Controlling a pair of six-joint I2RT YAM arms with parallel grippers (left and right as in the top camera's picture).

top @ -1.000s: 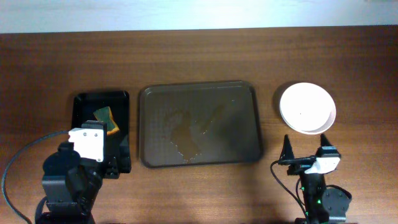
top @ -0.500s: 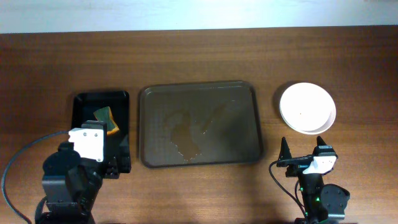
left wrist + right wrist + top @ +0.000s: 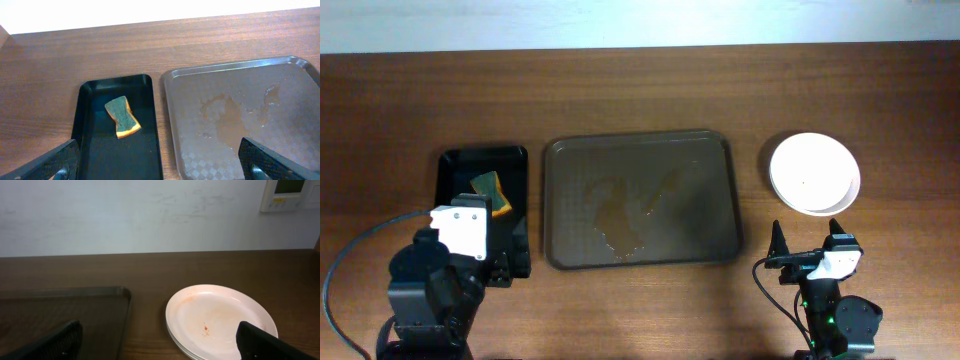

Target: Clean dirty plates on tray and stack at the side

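Observation:
The white plates (image 3: pixel 814 174) sit stacked on the table right of the tray; in the right wrist view the stack (image 3: pixel 220 320) shows faint orange specks on the top plate. The dark brown tray (image 3: pixel 640 199) holds no plates, only wet smears; it also shows in the left wrist view (image 3: pixel 240 115). My left gripper (image 3: pixel 510 262) is open and empty above the near end of the black tray. My right gripper (image 3: pixel 808 240) is open and empty just in front of the plate stack.
A small black tray (image 3: pixel 485 205) at the left holds a green and yellow sponge (image 3: pixel 490 192), also seen in the left wrist view (image 3: pixel 122 116). A wall stands beyond the table's far edge.
My right gripper has barely moved. The left arm has not moved.

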